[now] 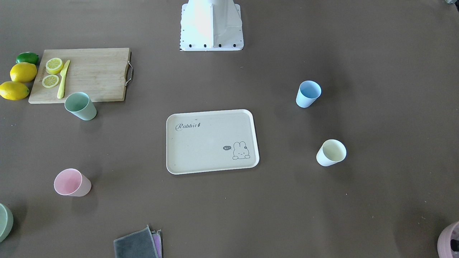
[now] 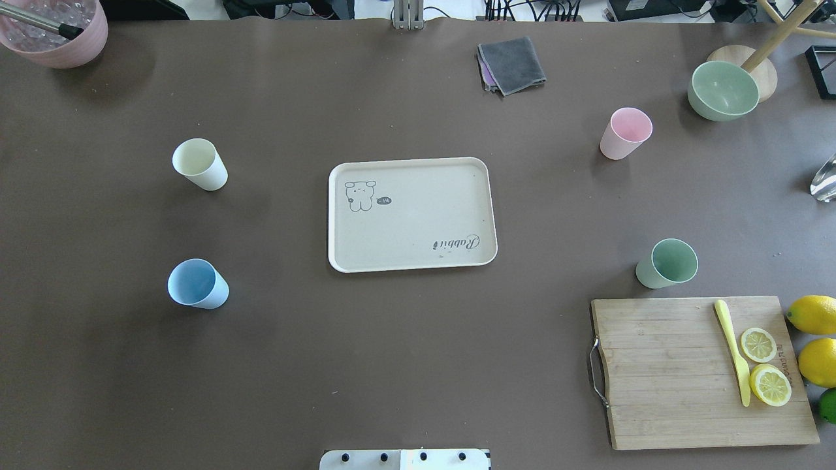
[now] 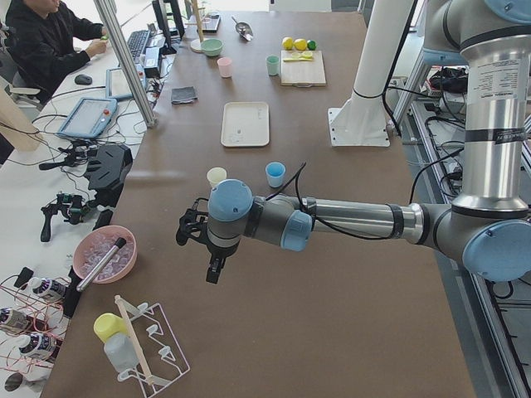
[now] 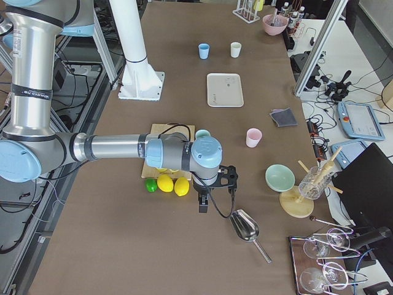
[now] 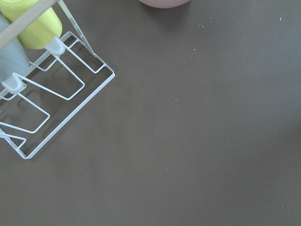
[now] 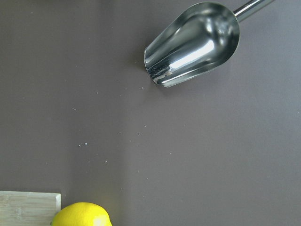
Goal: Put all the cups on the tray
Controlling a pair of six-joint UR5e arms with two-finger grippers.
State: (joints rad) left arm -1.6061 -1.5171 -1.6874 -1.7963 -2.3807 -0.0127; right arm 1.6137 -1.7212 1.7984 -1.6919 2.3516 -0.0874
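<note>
The cream tray (image 2: 411, 214) lies flat at the table's middle with nothing on it. All the cups stand on the table apart from it. The mint green cup (image 2: 667, 264) is by the cutting board. The pink cup (image 2: 626, 133) is further out on the same side. The light blue cup (image 2: 197, 284) and the cream-yellow cup (image 2: 200, 164) stand on the other side. My left gripper (image 3: 202, 251) hovers near the table's left end. My right gripper (image 4: 206, 198) hovers beyond the lemons. I cannot tell if either is open or shut.
A bamboo cutting board (image 2: 699, 372) holds lemon slices and a yellow knife, with lemons (image 2: 813, 314) beside it. A sage bowl (image 2: 723, 90), a grey cloth (image 2: 511, 64) and a pink pot (image 2: 55, 32) line the far edge. A metal scoop (image 6: 193, 44) and a wire rack (image 5: 47, 94) lie under the wrists.
</note>
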